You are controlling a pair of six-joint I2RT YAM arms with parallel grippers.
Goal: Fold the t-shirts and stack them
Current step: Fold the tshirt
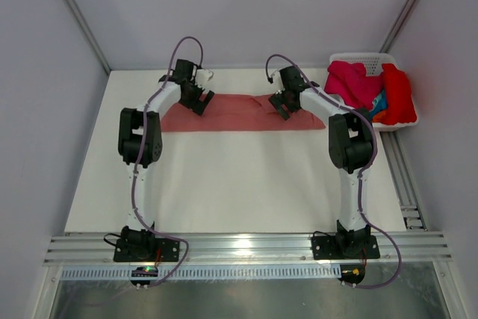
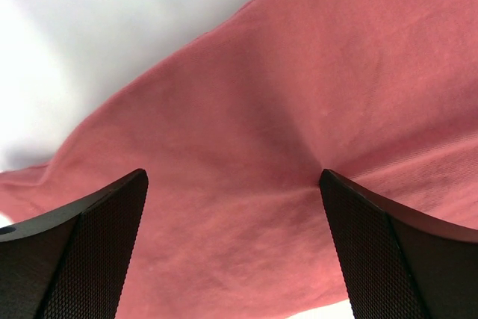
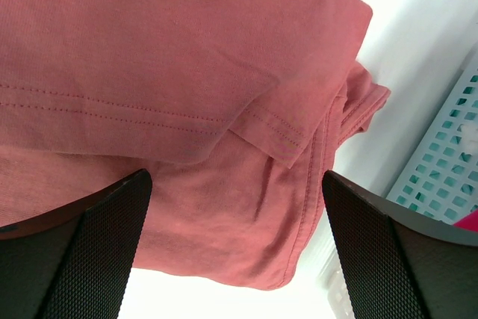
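**Left gripper** [image 1: 200, 102] — jaws wide open and holding nothing. It hangs over the end of the pink shirt [image 1: 239, 113] far from the basket [image 1: 360, 56]. In its wrist view, cloth fills the gap between the fingers [image 2: 89, 244], and a crease starts at one fingertip. That tip is probably already pressing the fabric.

**Pink shirt** — lies on the table [image 1: 224, 184] as a long, narrow band. One end is just beside the basket and the other is well away from it. It looks folded lengthwise but not yet crosswise, so I judge the step in hand to be the crosswise fold.

**Right gripper** [image 1: 283, 107] — jaws also spread wide and empty, over the end of the band near the basket. Its wrist view shows a stitched hem lying over a lower layer, with a sleeve poking out toward the basket wall.

**Basket** — holds the magenta shirt [image 1: 351, 80] and the red shirt [image 1: 399, 95], with a little blue and orange showing between them.

**Recommendations:**
- Lower both grippers evenly and pinch every layer at the band's edge, not just the top one.
- On the side near the basket, take the sleeve into the grip, or it may trail out of the fold.
- Keep that gripper clear of the basket wall.
- Lift only enough to clear the cloth — soft cotton sags and may come unfolded.
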